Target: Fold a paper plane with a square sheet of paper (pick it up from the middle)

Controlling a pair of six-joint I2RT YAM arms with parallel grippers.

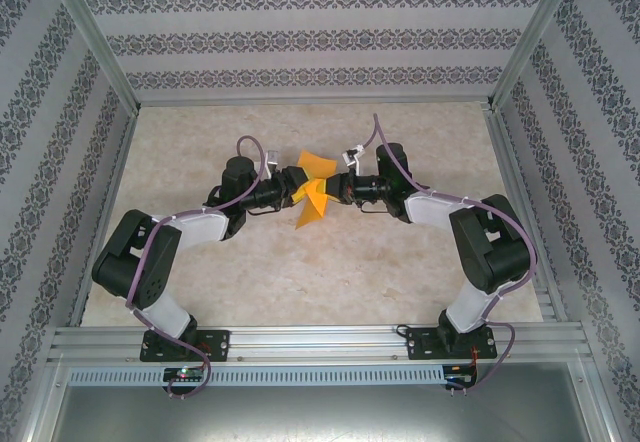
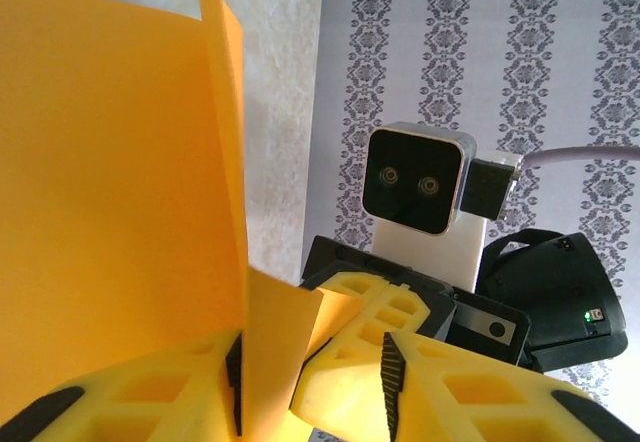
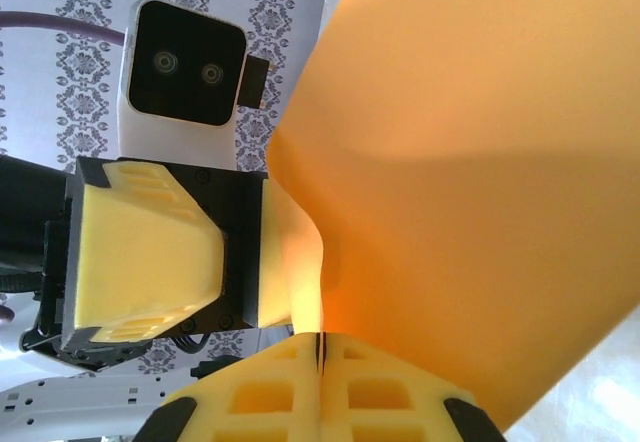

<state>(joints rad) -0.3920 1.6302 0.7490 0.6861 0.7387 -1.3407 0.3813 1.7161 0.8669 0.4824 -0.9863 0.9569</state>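
As I judge it, this is a mid-fold step. The right hand (image 3: 320,354), pinched tight, holds the thin bright orange sheet of paper (image 1: 308,207) aloft between both arms, and the left hand (image 2: 312,382) stands part-open astride a flap. Next, it should clamp squarely on the crease. Beneath lies the mottled beige worktop (image 1: 300,282); beyond, grey patterned wallpaper walls (image 1: 300,37).

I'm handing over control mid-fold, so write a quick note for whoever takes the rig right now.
Left gripper: jaws open, straddling a flap of the orange sheet.
Right gripper: shut on the sheet, facing the left gripper.
Sheet: held between the two grippers at mid-table, apparently lifted, bent into flaps.
Done: sheet picked up, folding begun.
Left: no pointed dart shape yet; the folds need finishing.
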